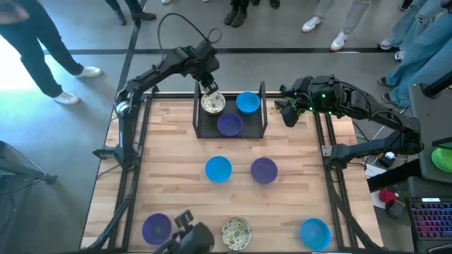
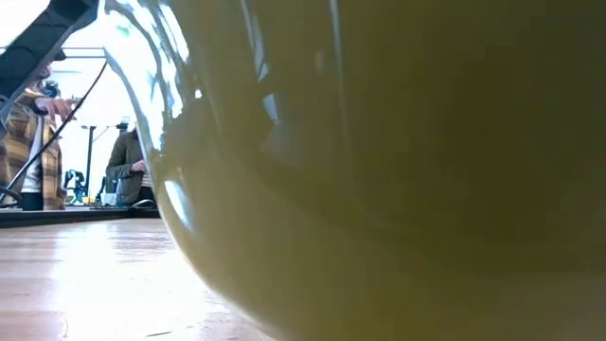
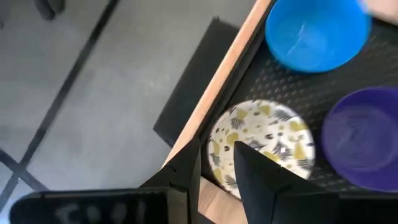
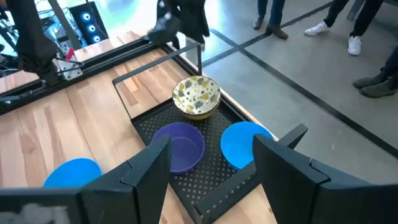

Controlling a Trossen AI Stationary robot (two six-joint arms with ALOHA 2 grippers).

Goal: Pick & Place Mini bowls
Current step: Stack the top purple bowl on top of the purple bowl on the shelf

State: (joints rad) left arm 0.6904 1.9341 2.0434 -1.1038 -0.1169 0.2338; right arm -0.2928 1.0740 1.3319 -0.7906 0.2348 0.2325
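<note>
High view first: we see the black mesh tray [image 1: 258, 128] sitting at the far edge of the desk [image 1: 176, 141], roughly mid-width, with three mini bowls in it: a speckled cream bowl [image 1: 212, 104] in its far left corner, a blue bowl [image 1: 247, 103] in its far right corner, and a purple bowl [image 1: 229, 125] at its near edge between them. The left end effector [image 1: 210, 89] sits over the far rim of the speckled bowl; in the left wrist view its fingers [image 3: 264, 180] are spread, one outside the rim and one over the bowl's inside [image 3: 261, 134], and we cannot tell whether either touches it. The right end effector [image 1: 289, 113] hangs just off the tray's right side near the desk's far right corner, and in the right wrist view its fingers [image 4: 146, 165] are spread wide with nothing between them, looking across the tray [image 4: 205, 180] at its three bowls. On the open desk, a second blue bowl [image 1: 218, 169] and a second purple bowl [image 1: 264, 170] lie near the middle, less than a bowl's width apart. Along the near edge we see a purple bowl [image 1: 157, 228] toward the left corner, a speckled bowl [image 1: 236, 233] at mid-width, and a blue bowl [image 1: 315, 233] toward the right corner. Low view is almost filled by the curved wall of a pale bowl [image 2: 398, 189] right at the lens, with people [image 2: 33, 142] standing beyond the desk.
</note>
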